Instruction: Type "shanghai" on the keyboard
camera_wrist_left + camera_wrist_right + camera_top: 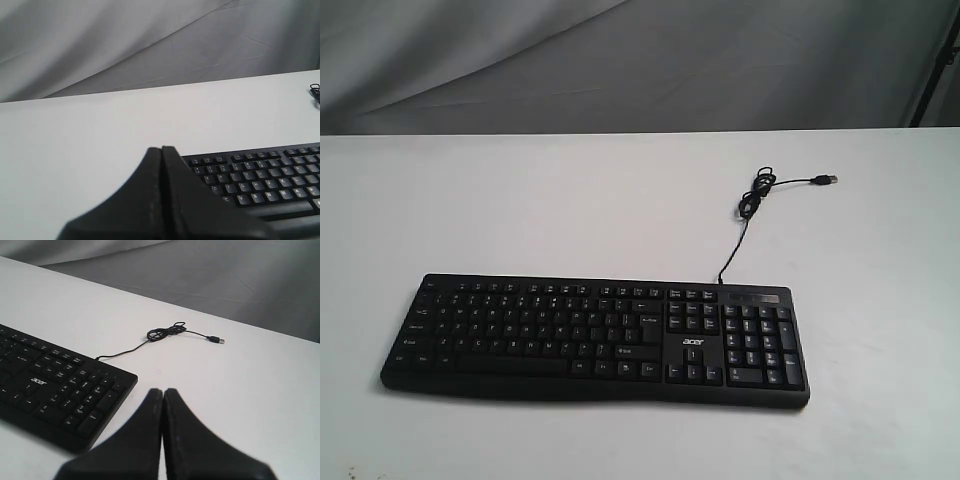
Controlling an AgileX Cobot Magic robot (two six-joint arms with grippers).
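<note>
Black and pressed shut on nothing, our left pincer [161, 149] sits near the letter-key end of the keyboard [595, 338]. Our right pincer [163, 390], likewise closed and empty, sits near its number-pad end. We count one keyboard, flat on the white table [520, 200], and one thin cable [750, 200] coiled behind it, plug lying loose.

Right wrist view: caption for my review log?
Shut right pincer hovers by the keyboard, number-pad end; unplugged cable lies coiled.

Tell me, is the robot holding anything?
Nothing. The left gripper and right gripper are both shut empty, and the keyboard lies untouched on the table.
</note>
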